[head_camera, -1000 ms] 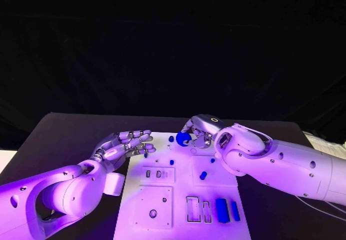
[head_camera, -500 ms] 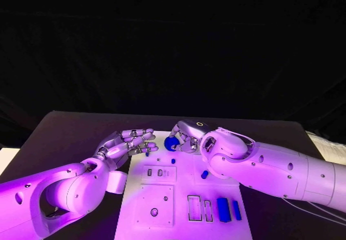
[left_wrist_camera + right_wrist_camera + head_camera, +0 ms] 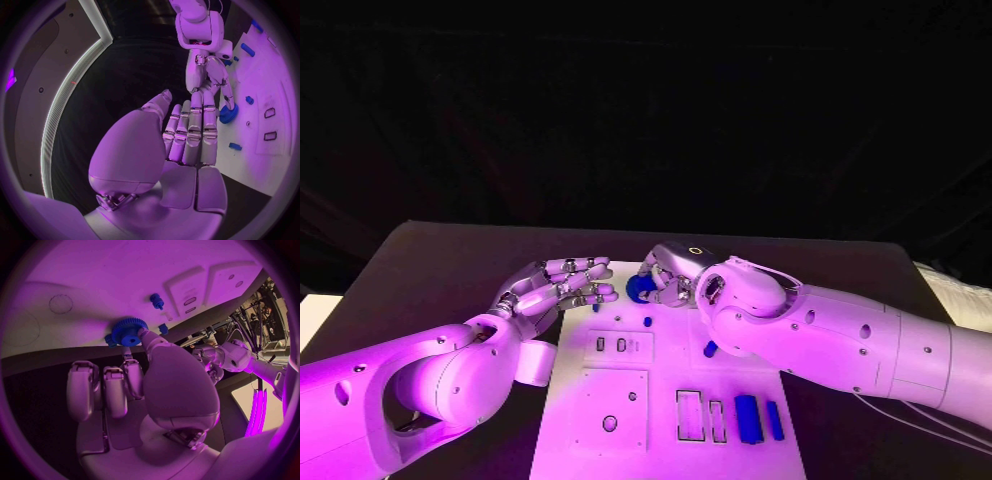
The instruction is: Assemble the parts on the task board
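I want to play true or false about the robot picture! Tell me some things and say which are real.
1. The right hand holds a blue gear. True.
2. The left hand holds a blue part. False: it holds nothing and its fingers are stretched out.
3. Two long blue bars lie side by side near the board's close edge. True.
4. The board is red. False: it is a white plate on a black table.
5. The gear is toothed around its rim. True.
6. Both hands hang at the close end of the board. False: they are at its far end.
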